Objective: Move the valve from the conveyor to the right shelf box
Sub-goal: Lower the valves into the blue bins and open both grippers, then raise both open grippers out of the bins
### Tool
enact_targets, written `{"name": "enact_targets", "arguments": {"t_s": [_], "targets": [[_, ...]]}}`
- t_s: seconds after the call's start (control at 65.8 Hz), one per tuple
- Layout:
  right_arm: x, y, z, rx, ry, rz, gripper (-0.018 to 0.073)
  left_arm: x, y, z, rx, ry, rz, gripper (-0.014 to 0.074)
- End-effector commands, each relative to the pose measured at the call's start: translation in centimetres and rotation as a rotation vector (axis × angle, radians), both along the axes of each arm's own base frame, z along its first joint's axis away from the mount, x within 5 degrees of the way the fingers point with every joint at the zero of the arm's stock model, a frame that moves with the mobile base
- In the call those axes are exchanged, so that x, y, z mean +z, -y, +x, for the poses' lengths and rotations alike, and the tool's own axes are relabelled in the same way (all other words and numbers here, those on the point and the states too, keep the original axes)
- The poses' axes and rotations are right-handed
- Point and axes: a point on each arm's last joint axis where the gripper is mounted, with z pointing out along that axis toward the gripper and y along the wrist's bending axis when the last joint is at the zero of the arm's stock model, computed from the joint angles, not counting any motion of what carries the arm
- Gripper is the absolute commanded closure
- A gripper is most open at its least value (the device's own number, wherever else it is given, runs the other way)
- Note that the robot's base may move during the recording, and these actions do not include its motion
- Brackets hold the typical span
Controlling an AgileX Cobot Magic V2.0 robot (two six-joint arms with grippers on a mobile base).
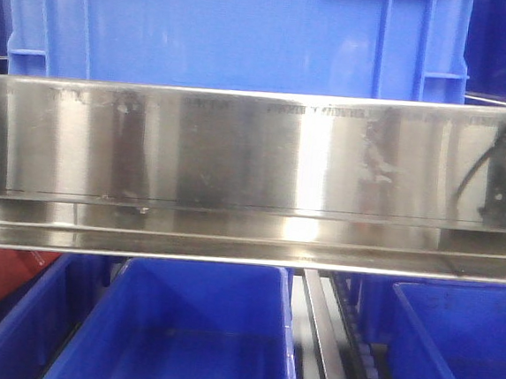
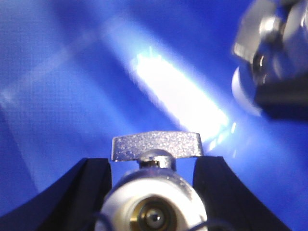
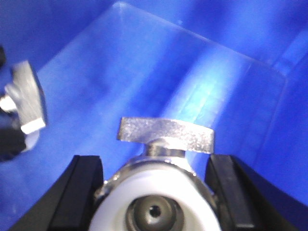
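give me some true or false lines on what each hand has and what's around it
1. The left hand is shut on a valve. True.
2. The right hand is empty. False: it grips another valve.
3. The surface behind the held valves is red. False: it is the inside of a blue box.
4. In the front view a steel rail runs across, with blue boxes above and below it. True.
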Motion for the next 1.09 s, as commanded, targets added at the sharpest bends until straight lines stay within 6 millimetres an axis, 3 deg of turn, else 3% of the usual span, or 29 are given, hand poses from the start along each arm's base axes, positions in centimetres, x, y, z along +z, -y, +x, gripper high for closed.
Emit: {"name": "enact_targets", "arguments": {"t_s": [0.0, 0.122, 0.228, 0.289, 0.365, 0.517, 0.638, 0.912, 0.927, 1.079], "targets": [[1.7, 0.2, -0.3, -0.002, 0.075, 0.038, 0.0291, 0.8, 0.1, -0.2, -0.007, 0.026, -0.014, 0.0475], [1.7, 0.2, -0.3, -0.001, 0.067, 0.033, 0.0117, 0.8, 0.1, -0.2, -0.002, 0.023, -0.018, 0.0216], [1.9, 0.3, -0.6, 0.002, 0.062, 0.03, 0.0029, 0.8, 0.1, -0.3, 0.001, 0.018, -0.019, 0.0029], [2.3, 0.5, -0.9, 0.002, 0.071, 0.034, 0.0002, 1.1, 0.0, -0.4, 0.001, 0.023, -0.021, -0.002], [3.2, 0.8, -1.5, 0.002, 0.089, 0.044, -0.0001, 1.6, -0.1, -0.8, 0.001, 0.032, -0.025, -0.0007], [6.3, 1.9, -3.6, 0.001, 0.165, 0.083, 0.0035, 4.1, -0.8, -2.5, 0.0, 0.086, -0.048, 0.0037], [9.0, 3.0, -5.8, -0.001, 0.235, 0.119, 0.0186, 7.0, -1.8, -4.6, 0.002, 0.156, -0.072, 0.0136], [14.6, 6.3, -11.9, -0.01, 0.406, 0.186, 0.0725, 12.9, -4.7, -10.6, 0.019, 0.31, -0.101, 0.0668], [14.8, 6.5, -12.2, -0.013, 0.411, 0.189, 0.0727, 13.1, -4.9, -10.9, 0.022, 0.312, -0.101, 0.0706], [15.2, 8.2, -14.7, -0.055, 0.447, 0.19, 0.0717, 14.0, -6.7, -13.9, 0.115, 0.301, -0.121, 0.0707]]}}
